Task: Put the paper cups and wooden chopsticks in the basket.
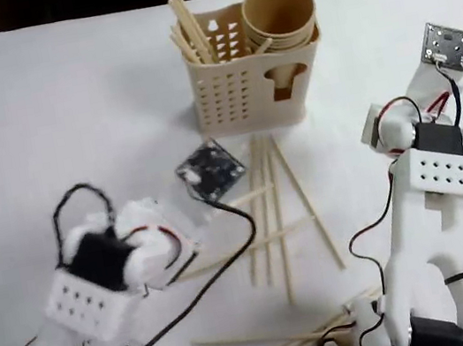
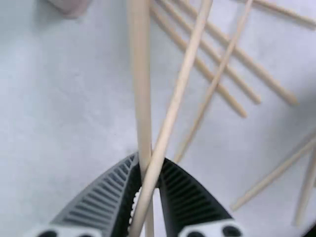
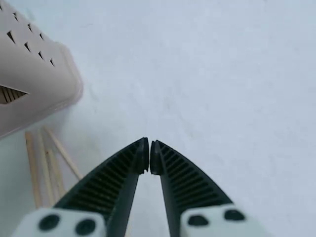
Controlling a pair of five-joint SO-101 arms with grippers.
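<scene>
The beige basket (image 1: 244,90) stands at the back middle of the table with stacked paper cups (image 1: 278,12) and several wooden chopsticks (image 1: 190,23) in it. My left gripper (image 2: 148,165) is shut on two chopsticks (image 2: 140,74) that cross between its fingers, just above the table. Several loose chopsticks (image 1: 265,212) lie fanned out in front of the basket, and more (image 1: 279,339) lie near the front edge. My right gripper (image 3: 149,148) is shut with nothing in it, over bare table beside a basket corner (image 3: 34,84).
The left arm (image 1: 97,277) fills the front left, its black cable (image 1: 230,267) trailing across the table. The right arm (image 1: 428,219) stands at the front right. Bare white table (image 1: 51,115) stretches to the basket's left and far right.
</scene>
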